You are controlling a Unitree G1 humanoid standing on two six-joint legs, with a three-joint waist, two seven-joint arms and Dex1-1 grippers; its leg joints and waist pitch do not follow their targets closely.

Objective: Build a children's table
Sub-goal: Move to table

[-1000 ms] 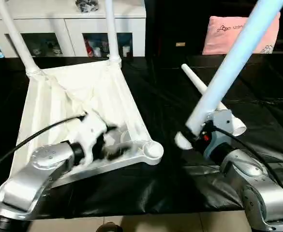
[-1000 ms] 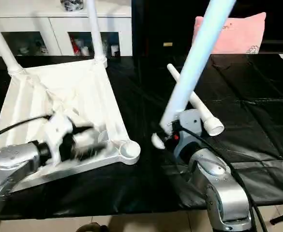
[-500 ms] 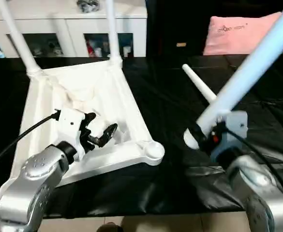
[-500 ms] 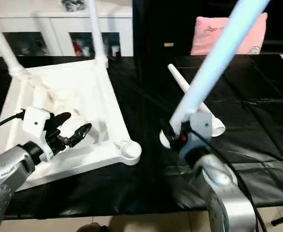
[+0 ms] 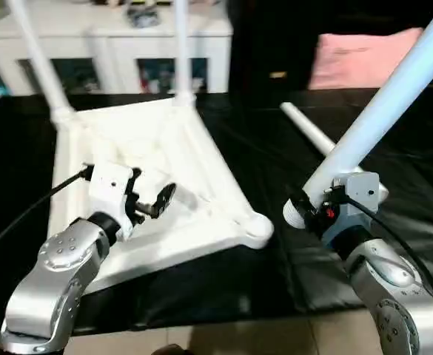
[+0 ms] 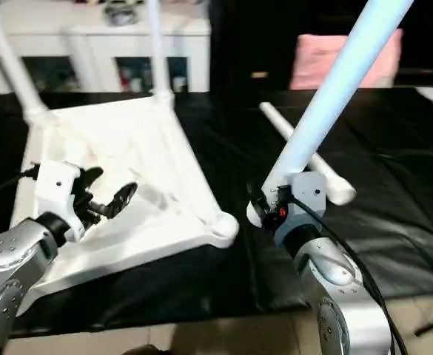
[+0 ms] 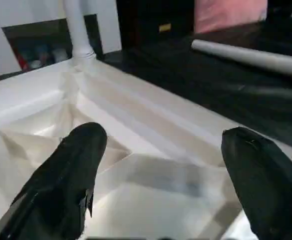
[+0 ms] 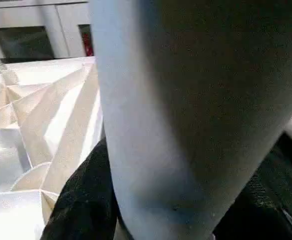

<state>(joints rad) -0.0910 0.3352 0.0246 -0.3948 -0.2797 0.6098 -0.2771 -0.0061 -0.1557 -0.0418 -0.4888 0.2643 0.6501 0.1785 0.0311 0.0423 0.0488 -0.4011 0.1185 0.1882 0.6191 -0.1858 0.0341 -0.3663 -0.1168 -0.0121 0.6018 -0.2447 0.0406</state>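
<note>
In the left eye view the white tabletop (image 5: pixel 146 174) lies upside down on the black-covered table (image 5: pixel 238 155), ribbed underside up, with two white legs already standing in its far corner sockets: the far-left leg (image 5: pixel 37 63) and the far-right leg (image 5: pixel 179 48). The round socket (image 5: pixel 257 228) at the near right corner is empty. The left pincer (image 5: pixel 151 203) hovers over the near half of the underside with its black fingers spread and nothing between them. On the right, the right pincer (image 5: pixel 309 209) pinches the thick end of a third leg (image 5: pixel 383 111), which slants up and away to the right, its lower end just beside the empty socket but apart from it. A fourth leg (image 5: pixel 327 148) lies flat on the table behind that arm, and a white cabinet (image 5: pixel 120 44) and a pink cushion (image 5: pixel 364 59) stand beyond. The right eye view shows the same layout from slightly to the side. In the left wrist view the two black fingers (image 7: pixel 66 175) stand wide apart above the ribbed underside, with the far-right leg and the lying leg (image 7: pixel 250 55) ahead. In the right wrist view the held leg (image 8: pixel 185 110) rises close in front of the camera between the dark fingers, with the tabletop's ribs (image 8: pixel 46 115) and the empty socket behind it.
</note>
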